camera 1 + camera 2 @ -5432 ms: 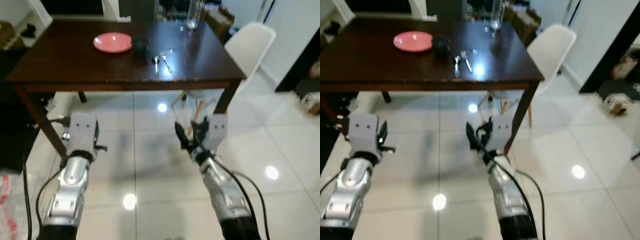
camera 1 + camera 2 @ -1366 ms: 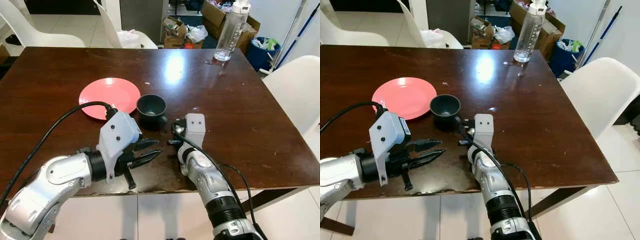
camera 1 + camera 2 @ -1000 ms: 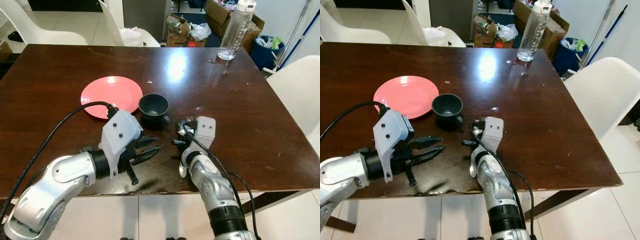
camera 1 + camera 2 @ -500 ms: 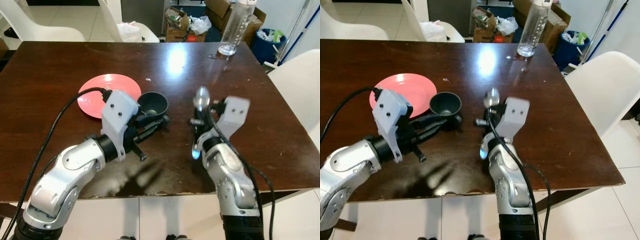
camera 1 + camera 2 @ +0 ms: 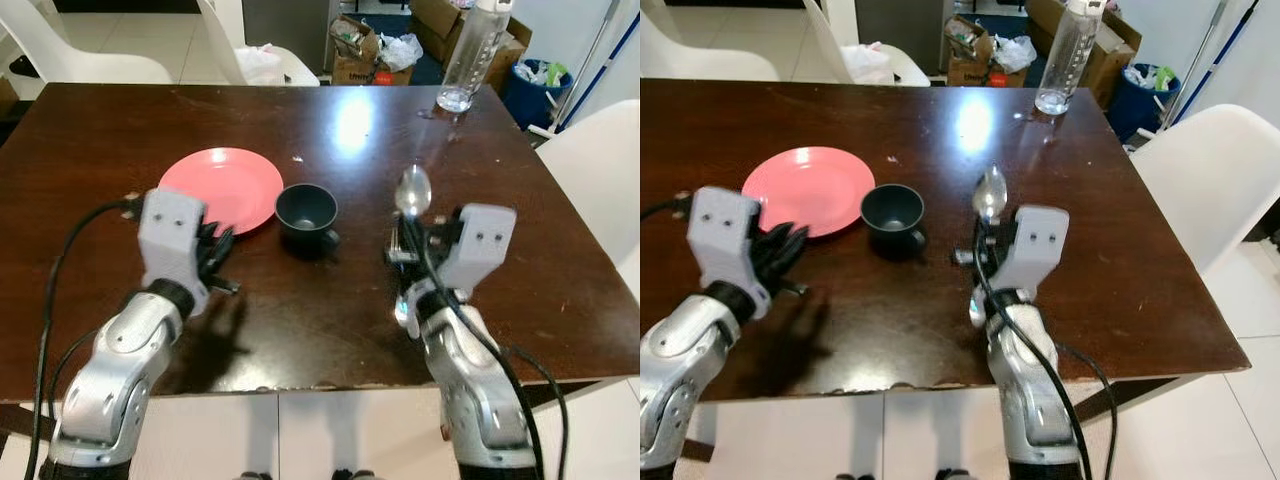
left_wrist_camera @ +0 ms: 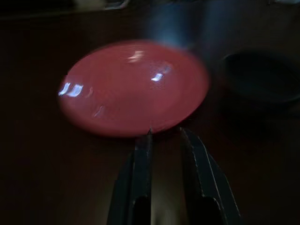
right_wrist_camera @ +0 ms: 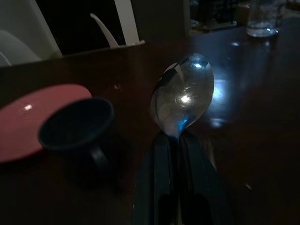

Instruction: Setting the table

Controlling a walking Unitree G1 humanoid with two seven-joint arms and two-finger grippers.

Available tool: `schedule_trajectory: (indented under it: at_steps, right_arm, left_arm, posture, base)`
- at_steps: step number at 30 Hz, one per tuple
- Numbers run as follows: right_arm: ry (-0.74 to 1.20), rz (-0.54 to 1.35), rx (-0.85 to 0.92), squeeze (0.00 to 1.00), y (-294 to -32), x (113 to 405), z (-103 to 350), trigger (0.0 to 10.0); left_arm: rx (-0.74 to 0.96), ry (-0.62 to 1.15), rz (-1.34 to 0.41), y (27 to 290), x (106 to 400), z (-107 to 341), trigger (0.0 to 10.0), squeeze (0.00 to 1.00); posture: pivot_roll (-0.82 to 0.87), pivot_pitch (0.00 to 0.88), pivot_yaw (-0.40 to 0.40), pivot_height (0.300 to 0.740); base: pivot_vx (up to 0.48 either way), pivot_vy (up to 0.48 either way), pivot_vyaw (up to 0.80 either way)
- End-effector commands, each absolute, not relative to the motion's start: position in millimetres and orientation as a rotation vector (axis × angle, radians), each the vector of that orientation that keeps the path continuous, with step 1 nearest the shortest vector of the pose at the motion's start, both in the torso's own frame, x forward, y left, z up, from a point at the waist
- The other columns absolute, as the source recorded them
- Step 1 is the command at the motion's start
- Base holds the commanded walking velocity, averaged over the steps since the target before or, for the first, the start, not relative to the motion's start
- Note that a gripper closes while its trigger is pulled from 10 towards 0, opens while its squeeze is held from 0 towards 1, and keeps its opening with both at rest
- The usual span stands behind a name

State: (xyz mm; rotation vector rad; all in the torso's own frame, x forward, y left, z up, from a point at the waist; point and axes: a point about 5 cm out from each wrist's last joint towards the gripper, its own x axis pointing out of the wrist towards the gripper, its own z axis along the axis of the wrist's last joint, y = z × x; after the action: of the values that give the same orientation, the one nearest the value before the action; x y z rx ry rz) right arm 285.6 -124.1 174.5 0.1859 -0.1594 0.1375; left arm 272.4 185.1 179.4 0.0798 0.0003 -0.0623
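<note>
A pink plate (image 5: 222, 186) lies on the dark wooden table (image 5: 120, 130), with a dark cup (image 5: 306, 210) just right of it. My right gripper (image 5: 411, 243) is shut on the handle of a silver spoon (image 5: 412, 190), held upright above the table to the right of the cup. In the right wrist view the spoon (image 7: 183, 96) stands between the closed fingers (image 7: 157, 164), with the cup (image 7: 77, 124) to its left. My left gripper (image 5: 214, 250) hovers at the plate's near edge. In the left wrist view its fingers (image 6: 143, 157) are slightly open and empty, pointing at the plate (image 6: 133, 86).
A clear bottle (image 5: 468, 55) stands at the table's far right. White chairs stand on the right (image 5: 590, 170) and behind the table (image 5: 90, 45). Boxes and a blue bin (image 5: 525, 85) sit beyond. What looks like a fork (image 5: 392, 240) lies under my right gripper.
My left gripper has pulled back from the cup and swung left to the plate's near edge. My right gripper still holds the spoon upright, shifted slightly right.
</note>
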Motion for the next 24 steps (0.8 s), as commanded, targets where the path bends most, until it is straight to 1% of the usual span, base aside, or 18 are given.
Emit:
schedule_trajectory:
  at_steps: [1, 4, 8, 13, 21, 24]
  right_arm:
    - [-0.176, 0.150, 0.186, 0.00, -125.3, 281.3, 177.8, 10.0]
    - [-0.176, 0.165, 0.235, 0.00, -125.1, 278.4, 179.1, 10.0]
    - [-0.180, 0.186, 0.236, 0.00, -121.1, 278.2, 182.1, 10.0]
    - [-0.181, 0.193, 0.240, 0.00, -118.5, 281.2, 182.5, 10.0]
    - [-0.175, 0.187, 0.238, 0.00, -117.5, 282.3, 183.2, 10.0]
    - [-0.165, 0.189, 0.238, 0.00, -117.1, 281.6, 182.0, 10.0]
  left_arm:
    - [0.103, -0.003, -0.004, 193.0, 267.2, 174.8, 10.0, 0.00]
    - [0.124, 0.009, 0.025, 195.9, 259.5, 167.5, 10.0, 0.00]
    - [0.112, 0.011, 0.027, 192.1, 256.6, 165.2, 10.0, 0.00]
    - [0.109, 0.003, 0.032, 181.2, 258.0, 161.3, 10.0, 0.00]
    - [0.109, 0.002, 0.026, 176.7, 260.3, 159.7, 10.0, 0.00]
    - [0.110, 0.001, 0.027, 176.5, 260.2, 159.9, 10.0, 0.00]
  posture:
    - [0.01, 0.087, 0.018, 0.740]
    - [0.01, 0.085, 0.007, 0.740]
    - [0.01, 0.088, -0.001, 0.740]
    - [0.01, 0.086, -0.009, 0.740]
    - [0.01, 0.090, -0.008, 0.740]
    - [0.01, 0.093, -0.007, 0.740]
  base:
    - [0.000, 0.000, 0.00]
    - [0.000, 0.000, 0.00]
    - [0.000, 0.000, 0.00]
    - [0.000, 0.000, 0.00]
    - [0.000, 0.000, 0.00]
    - [0.000, 0.000, -0.56]
